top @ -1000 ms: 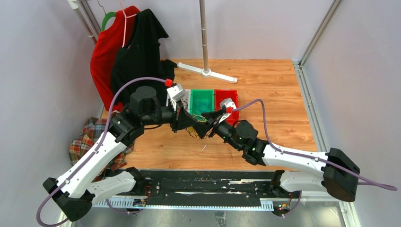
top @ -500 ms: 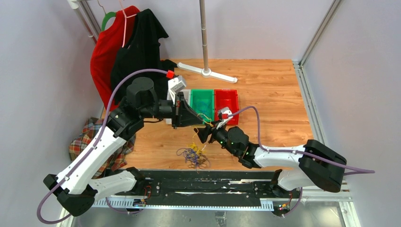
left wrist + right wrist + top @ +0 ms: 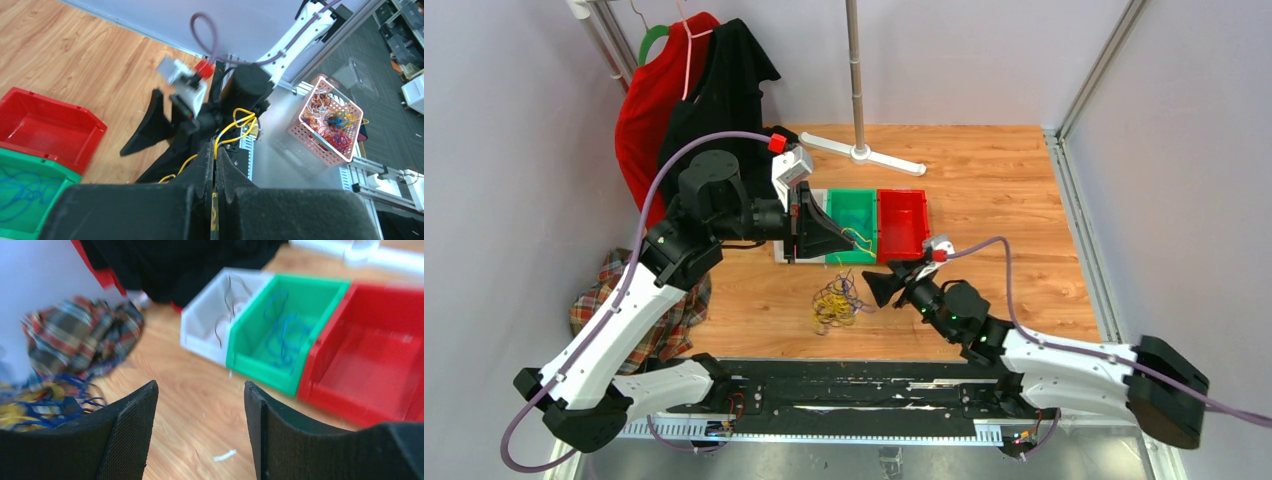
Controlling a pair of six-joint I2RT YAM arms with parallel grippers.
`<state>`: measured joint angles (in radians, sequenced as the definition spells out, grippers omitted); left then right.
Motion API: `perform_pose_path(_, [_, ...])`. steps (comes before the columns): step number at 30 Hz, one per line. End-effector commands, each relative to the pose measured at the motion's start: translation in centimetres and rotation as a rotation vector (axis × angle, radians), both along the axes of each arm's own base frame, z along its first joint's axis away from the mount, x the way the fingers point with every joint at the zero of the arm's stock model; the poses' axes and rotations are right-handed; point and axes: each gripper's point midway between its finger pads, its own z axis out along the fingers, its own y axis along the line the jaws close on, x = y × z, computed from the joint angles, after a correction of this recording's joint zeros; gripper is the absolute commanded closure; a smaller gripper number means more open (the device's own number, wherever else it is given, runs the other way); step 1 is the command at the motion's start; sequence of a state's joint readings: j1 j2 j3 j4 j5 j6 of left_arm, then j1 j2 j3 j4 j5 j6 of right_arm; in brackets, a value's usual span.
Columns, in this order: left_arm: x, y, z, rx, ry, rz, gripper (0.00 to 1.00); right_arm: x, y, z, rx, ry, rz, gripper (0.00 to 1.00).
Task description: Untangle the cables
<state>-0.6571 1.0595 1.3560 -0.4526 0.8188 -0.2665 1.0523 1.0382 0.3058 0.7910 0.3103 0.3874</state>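
over the green bin (image 3: 865, 206), seemingly, left gripper (image 3: 215, 164) pinches yellow cable (image 3: 215, 145).

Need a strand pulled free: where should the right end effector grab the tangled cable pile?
On the tangled cable pile, take a stray loop at its right edge, coming low from the right: loops splay out there, facing the open right end effector.

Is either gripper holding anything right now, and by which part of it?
The left gripper pinches one yellow cable somewhere along its length, loops running out past the shut jaws. The right gripper is open, holding nothing.
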Motion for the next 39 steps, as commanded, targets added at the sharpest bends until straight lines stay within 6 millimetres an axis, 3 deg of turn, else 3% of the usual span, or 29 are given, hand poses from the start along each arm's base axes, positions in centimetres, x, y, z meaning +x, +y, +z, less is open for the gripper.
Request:
perform_pose_path(1, [0.1, 0.0, 0.1, 0.004, -0.044, -0.009, 0.99, 0.7, -2.3, 5.9, 0.002, -0.133, -0.067, 0.35])
perform_pose_path(4, [0.4, -0.1, -0.2, 0.014, -0.049, -0.005, 0.99, -0.1, -2.1, 8.5, 0.013, -0.184, -0.018, 0.34])
perform_pose_path(16, [0.7, 0.1, -0.7, 0.048, -0.072, 0.002, 0.99, -6.5, 4.1, 14.6, 0.065, -0.309, 0.389, 0.34])
perform_pose_path(30, [0.3, 0.0, 0.2, 0.017, -0.064, -0.003, 0.99, -6.3, 7.6, 14.8, 0.084, -0.281, 0.455, 0.43])
perform_pose_path(36, [0.1, 0.0, 0.4, 0.007, -0.054, 0.001, 0.99, -5.2, 8.2, 15.6, 0.101, -0.285, 0.409, 0.47])
perform_pose_path(39, [0.0, 0.0, 0.5, -0.002, -0.047, 0.0, 0.99, -4.8, 8.4, 15.0, 0.091, -0.276, 0.396, 0.51])
